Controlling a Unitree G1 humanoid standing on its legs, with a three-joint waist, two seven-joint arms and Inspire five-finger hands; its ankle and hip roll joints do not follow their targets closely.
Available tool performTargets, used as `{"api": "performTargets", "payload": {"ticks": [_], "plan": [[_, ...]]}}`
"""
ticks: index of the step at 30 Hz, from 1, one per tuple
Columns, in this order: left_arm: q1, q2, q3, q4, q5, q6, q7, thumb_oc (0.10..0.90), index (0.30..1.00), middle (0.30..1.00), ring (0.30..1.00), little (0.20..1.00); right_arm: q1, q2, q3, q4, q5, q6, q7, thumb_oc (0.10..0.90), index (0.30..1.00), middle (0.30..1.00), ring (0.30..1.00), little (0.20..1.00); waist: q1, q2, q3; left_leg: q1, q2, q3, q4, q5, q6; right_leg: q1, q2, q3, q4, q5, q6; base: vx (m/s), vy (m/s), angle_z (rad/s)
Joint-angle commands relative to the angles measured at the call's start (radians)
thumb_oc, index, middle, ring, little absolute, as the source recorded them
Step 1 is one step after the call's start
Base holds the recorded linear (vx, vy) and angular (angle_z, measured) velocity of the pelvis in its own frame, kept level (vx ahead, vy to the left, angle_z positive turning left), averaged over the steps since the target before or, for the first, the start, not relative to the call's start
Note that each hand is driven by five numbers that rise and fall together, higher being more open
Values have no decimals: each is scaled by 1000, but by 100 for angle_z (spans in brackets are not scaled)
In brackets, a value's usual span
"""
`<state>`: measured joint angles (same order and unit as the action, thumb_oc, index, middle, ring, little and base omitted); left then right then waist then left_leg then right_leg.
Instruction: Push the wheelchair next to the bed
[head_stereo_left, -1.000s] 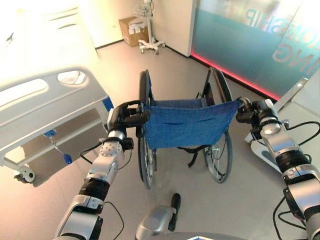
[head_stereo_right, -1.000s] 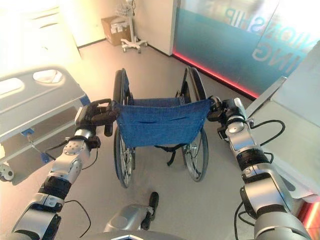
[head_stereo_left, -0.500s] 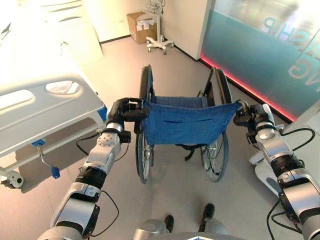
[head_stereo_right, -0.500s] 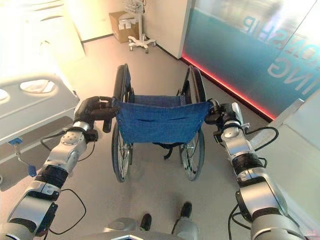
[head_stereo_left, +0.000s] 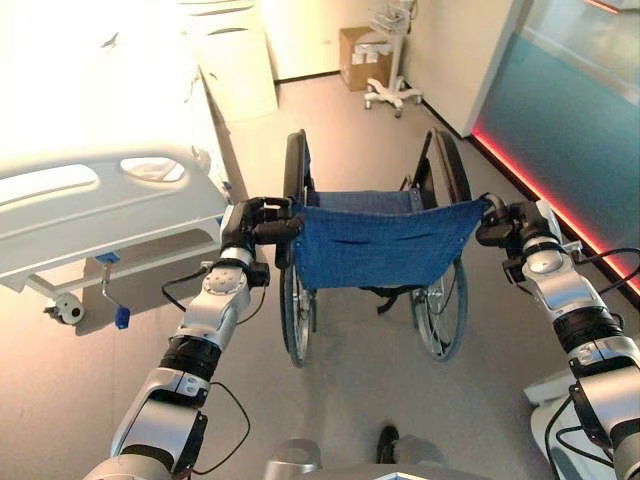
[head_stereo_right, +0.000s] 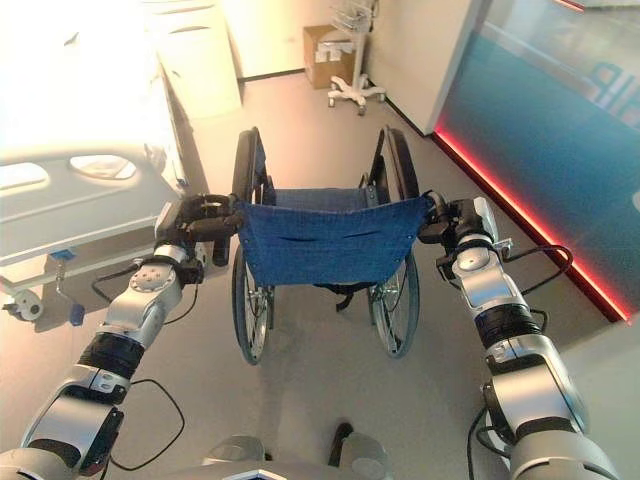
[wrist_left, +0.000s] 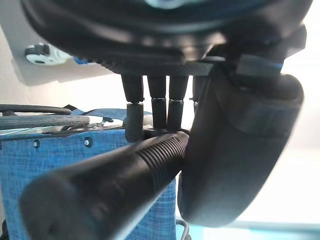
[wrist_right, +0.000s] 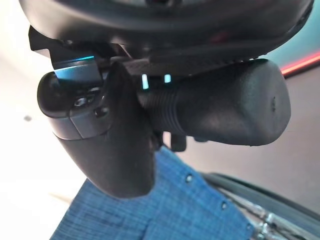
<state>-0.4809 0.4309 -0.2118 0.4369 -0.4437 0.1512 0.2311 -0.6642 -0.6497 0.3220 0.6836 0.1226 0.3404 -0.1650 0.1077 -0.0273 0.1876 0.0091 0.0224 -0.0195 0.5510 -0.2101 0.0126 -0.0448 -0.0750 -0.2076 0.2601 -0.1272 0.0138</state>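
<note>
The wheelchair (head_stereo_left: 375, 250) has rolled forward since 1 second ago and now stands just beside the foot of the bed (head_stereo_left: 110, 205). The left hand (head_stereo_left: 250, 225) and right hand (head_stereo_left: 505, 225) stay curled around its 2 push handles. Some pushing probably remains.

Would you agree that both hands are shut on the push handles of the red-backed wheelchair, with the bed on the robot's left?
Not quite: the wheelchair has a blue back, as the left eye view shows. The left hand and right hand do grip its push handles, and the bed stands on the robot's left.
</note>
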Motion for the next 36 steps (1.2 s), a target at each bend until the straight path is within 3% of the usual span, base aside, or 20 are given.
{"api": "performTargets", "payload": {"ticks": [1, 2, 3, 4, 5, 6, 9, 12, 13, 15, 17, 18, 21, 23, 25, 26, 28, 29, 33, 36], "plan": [[18, -37, -119, 30, 71, -18, -22, 400, 300, 300, 300, 300, -8, -25, 94, -69, -63, -135, 76, 400, 300, 300, 300, 300, -27, -35, 22, -79, -29, 19, -50, 131, -11, 78, 7, -6, -103, 70, 10, 301, -140, 38], [21, -39, -118, 30, 71, -22, -19, 400, 300, 300, 300, 300, -11, -22, 96, -67, -66, -135, 76, 400, 300, 300, 300, 300, -24, -31, 25, -83, -39, 26, -77, 132, -12, 88, 13, -6, -108, 67, 12, 464, -104, 39], [29, -45, -113, 27, 66, -32, -10, 400, 300, 300, 300, 300, -25, 0, 101, -55, -95, -136, 72, 400, 300, 300, 300, 300, -5, -3, 36, -133, -83, 72, -228, 183, -29, 144, 48, -9, -146, 55, 15, 361, -46, 29], [30, -45, -112, 25, 65, -31, -9, 400, 300, 300, 300, 300, -26, 3, 101, -55, -100, -136, 72, 400, 300, 300, 300, 300, 0, -1, 40, -136, -90, 77, -247, 191, -31, 155, 51, -7, -153, 54, 16, 501, -47, 12], [32, -46, -112, 27, 60, -37, -7, 400, 300, 300, 300, 300, -30, 12, 105, -52, -111, -135, 70, 400, 300, 300, 300, 300, 13, 13, 44, -171, -109, 85, -316, 240, -43, 181, 72, 0, -176, 55, 16, 461, -33, 0], [34, -46, -110, 25, 57, -38, -8, 400, 300, 300, 300, 300, -40, 12, 108, -44, -113, -134, 73, 400, 300, 300, 300, 300, 30, 28, 43, -207, -118, 94, -405, 296, -52, 208, 97, 15, -186, 46, 15, 575, -32, -11], [41, -39, -97, 17, 57, -37, -13, 400, 300, 300, 300, 300, -70, -5, 104, -14, -112, -142, 112, 400, 300, 300, 300, 300, 60, 44, 32, -226, -115, 142, -499, 353, -48, 248, 126, 10, -164, -9, 10, 446, -8, -25], [57, -24, -75, 17, 50, -24, -23, 400, 300, 300, 300, 300, -72, 1, 99, 16, -79, -162, 138, 400, 300, 300, 300, 300, 86, 27, 9, -224, -113, 161, -424, 284, -7, 265, 100, -22, -66, -79, 11, 495, 24, -63], [79, -15, -59, 8, 68, -15, -31, 400, 300, 300, 300, 300, -51, 15, 96, 0, -94, -160, 147, 400, 300, 300, 300, 300, 98, 11, -6, -203, -115, 166, -416, 249, 27, 274, 70, -31, 8, -68, 37, 451, 46, -85], [99, -8, -49, -2, 93, -15, -42, 400, 300, 300, 300, 300, -17, 18, 90, -17, -101, -166, 155, 400, 300, 300, 300, 300, 100, -1, -25, -164, -115, 183, -437, 222, 52, 269, 28, -51, 149, -18, 86, 506, 98, -73], [101, 3, -54, -10, 101, -14, -46, 400, 300, 300, 300, 300, 12, 18, 73, -19, -100, -187, 149, 400, 300, 300, 300, 300, 105, 7, -40, -151, -111, 181, -457, 240, 64, 254, 15, -67, 233, 40, 101, 454, 92, -19], [101, 15, -61, -25, 98, -4, -48, 400, 300, 300, 300, 300, 41, 20, 54, -36, -99, -186, 145, 400, 300, 300, 300, 300, 102, -2, -47, -127, -128, 170, -468, 238, 68, 228, -20, -70, 273, 96, 117, 428, 57, 11], [86, 19, -72, -17, 89, -2, -50, 400, 300, 300, 300, 300, 37, 31, 55, -29, -101, -177, 138, 400, 300, 300, 300, 300, 93, 14, -46, -97, -117, 157, -470, 227, 63, 168, -58, -83, 224, 113, 110, 315, -41, 3], [58, 20, -90, 11, 82, -13, -52, 400, 300, 300, 300, 300, 11, 45, 70, 6, -92, -188, 120, 400, 300, 300, 300, 300, 77, 29, -29, -53, -104, 136, -473, 212, 53, 97, -84, -92, 109, 103, 94, 308, -192, 0], [21, 22, -120, 47, 68, -29, -66, 400, 300, 300, 300, 300, -14, 45, 80, 47, -74, -199, 102, 400, 300, 300, 300, 300, 43, 24, -10, -3, -107, 77, -460, 160, 48, -9, -117, -45, -78, 195, 103, 393, -300, 28], [19, 22, -121, 49, 67, -30, -66, 400, 300, 300, 300, 300, -15, 45, 81, 48, -74, -198, 102, 400, 300, 300, 300, 300, 39, 24, -7, 2, -108, 72, -458, 155, 48, -7, -117, -43, -90, 201, 105, 404, -271, 73], [3, 21, -130, 48, 51, -24, -64, 400, 300, 300, 300, 300, -13, 37, 81, 32, -80, -189, 103, 400, 300, 300, 300, 300, 4, 7, 7, 36, -125, 16, -444, 95, 52, -77, -151, 33, -221, 302, 139, 506, -307, 104], [0, 20, -130, 47, 44, -24, -61, 400, 300, 300, 300, 300, -11, 33, 79, 19, -83, -180, 104, 400, 300, 300, 300, 300, -5, 6, 11, 42, -125, 0, -435, 79, 54, -87, -156, 52, -255, 309, 145, 416, -258, 89], [4, 0, -113, 36, 30, -8, -41, 400, 300, 300, 300, 300, -7, 25, 71, -37, -109, -136, 123, 400, 300, 300, 300, 300, -28, -14, 11, 49, -128, -51, -368, 13, 55, -93, -151, 111, -256, 320, 152, 400, -361, 73], [22, -12, -92, 22, 45, 6, -46, 400, 300, 300, 300, 300, -5, 4, 61, -53, -108, -126, 153, 400, 300, 300, 300, 300, -33, -30, -1, 46, -99, -60, -311, -16, 42, -81, -120, 109, -191, 261, 151, 386, -443, 42]]}}
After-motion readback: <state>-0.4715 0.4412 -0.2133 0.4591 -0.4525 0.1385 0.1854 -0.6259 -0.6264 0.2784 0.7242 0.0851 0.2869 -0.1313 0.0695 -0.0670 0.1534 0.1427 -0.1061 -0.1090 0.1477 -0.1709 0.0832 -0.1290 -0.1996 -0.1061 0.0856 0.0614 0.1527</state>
